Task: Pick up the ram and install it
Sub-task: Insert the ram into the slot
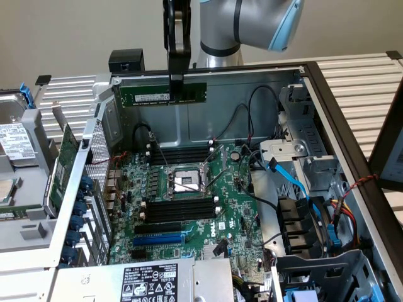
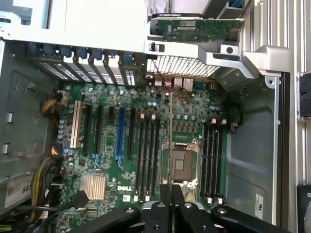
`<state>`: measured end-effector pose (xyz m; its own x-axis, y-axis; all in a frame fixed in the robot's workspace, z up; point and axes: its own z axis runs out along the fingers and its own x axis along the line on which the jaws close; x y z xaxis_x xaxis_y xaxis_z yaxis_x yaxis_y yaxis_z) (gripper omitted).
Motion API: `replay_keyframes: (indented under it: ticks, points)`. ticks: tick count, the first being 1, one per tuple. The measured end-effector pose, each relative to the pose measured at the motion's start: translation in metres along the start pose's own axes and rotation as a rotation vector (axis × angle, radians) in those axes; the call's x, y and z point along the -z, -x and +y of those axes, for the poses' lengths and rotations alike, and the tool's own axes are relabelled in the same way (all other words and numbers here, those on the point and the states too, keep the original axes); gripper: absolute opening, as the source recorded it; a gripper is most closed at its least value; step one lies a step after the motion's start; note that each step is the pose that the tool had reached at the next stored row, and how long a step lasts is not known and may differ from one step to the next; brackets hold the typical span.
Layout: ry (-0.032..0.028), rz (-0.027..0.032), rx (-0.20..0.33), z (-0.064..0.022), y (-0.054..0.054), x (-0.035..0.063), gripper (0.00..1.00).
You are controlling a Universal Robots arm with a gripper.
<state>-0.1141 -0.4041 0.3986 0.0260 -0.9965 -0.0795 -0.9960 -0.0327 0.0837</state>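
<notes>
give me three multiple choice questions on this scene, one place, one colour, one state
1. Where is the long thin green ram stick? A) in a black memory slot B) held over the open grey metal computer case C) on the slatted table
2. What colour is the wide cable arching at the exterior view's right? A) blue B) white C) green
3. How are the black fingers? A) wide open B) shut on nothing C) shut on the ram stick
Answers: B, it hangs from the fingers; A, it is bright blue; C, they pinch its top edge.
</notes>
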Motion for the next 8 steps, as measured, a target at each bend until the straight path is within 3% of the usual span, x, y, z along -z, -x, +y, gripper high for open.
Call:
replay_keyframes:
  ticks: [3,8]
  points:
    - [0.0000,0.0029,0.000,-0.0004,-0.0004,-0.0052,0.13]
    - [-0.0002,0.0140,-0.001,-0.0009,-0.0009,-0.0115,0.13]
